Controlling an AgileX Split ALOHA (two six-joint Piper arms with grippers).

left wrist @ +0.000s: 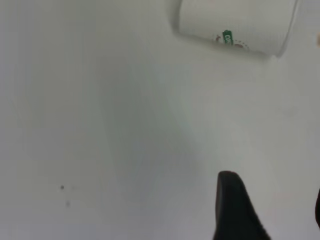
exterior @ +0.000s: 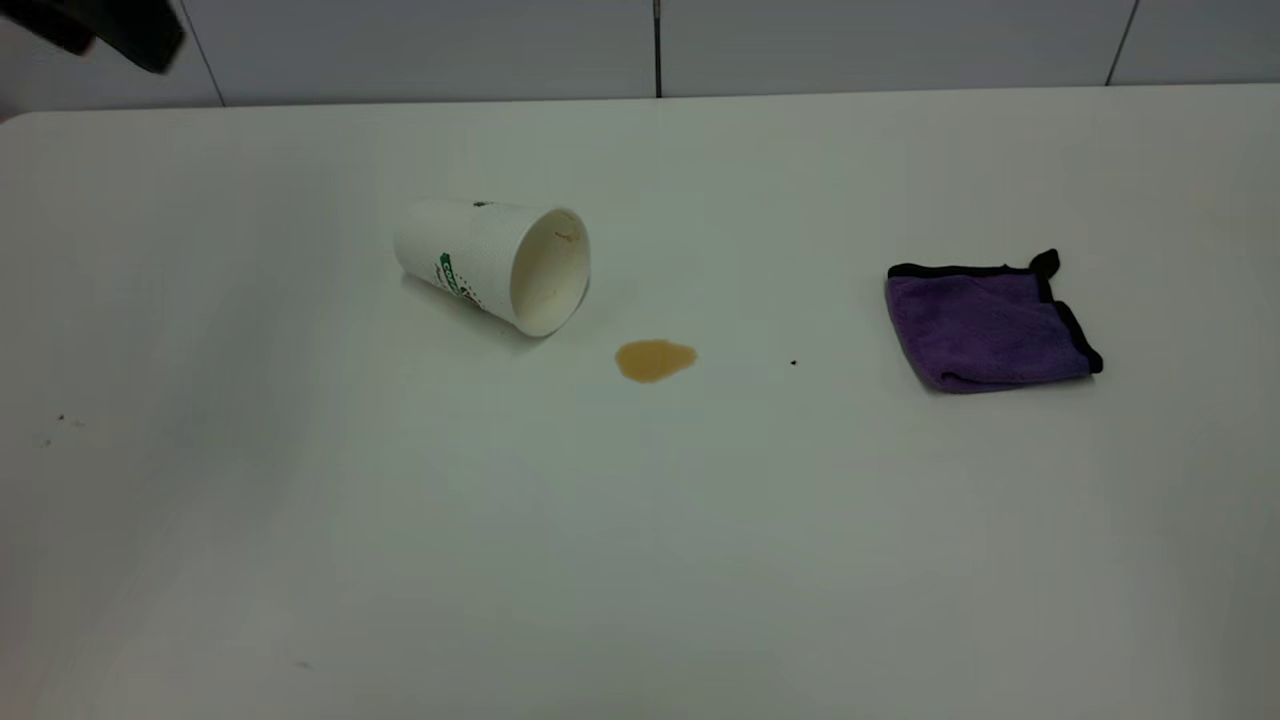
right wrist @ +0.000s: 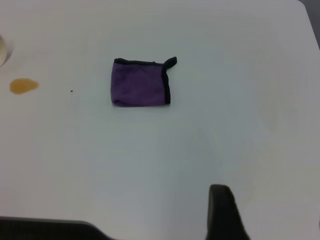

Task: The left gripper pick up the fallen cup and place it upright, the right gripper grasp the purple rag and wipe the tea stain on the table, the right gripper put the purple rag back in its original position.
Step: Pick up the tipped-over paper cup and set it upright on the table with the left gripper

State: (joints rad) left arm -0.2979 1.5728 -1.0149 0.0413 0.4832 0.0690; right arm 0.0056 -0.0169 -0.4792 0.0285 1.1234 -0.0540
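A white paper cup [exterior: 490,262] with green print lies on its side at the table's left-centre, mouth facing front-right. A small brown tea stain [exterior: 655,360] sits just right of its mouth. A folded purple rag [exterior: 990,325] with black trim lies flat at the right. My left gripper [left wrist: 275,210] is open and empty, well short of the cup [left wrist: 235,25]; its arm [exterior: 110,30] shows only at the far left corner. My right gripper [right wrist: 272,215] is open and empty, high and back from the rag [right wrist: 141,82]; the stain [right wrist: 23,86] also shows there.
The white table [exterior: 640,550] is bare apart from a tiny dark speck [exterior: 793,362] between stain and rag. A white wall [exterior: 420,45] runs along the far edge. A dark strip [right wrist: 45,230] borders the right wrist view.
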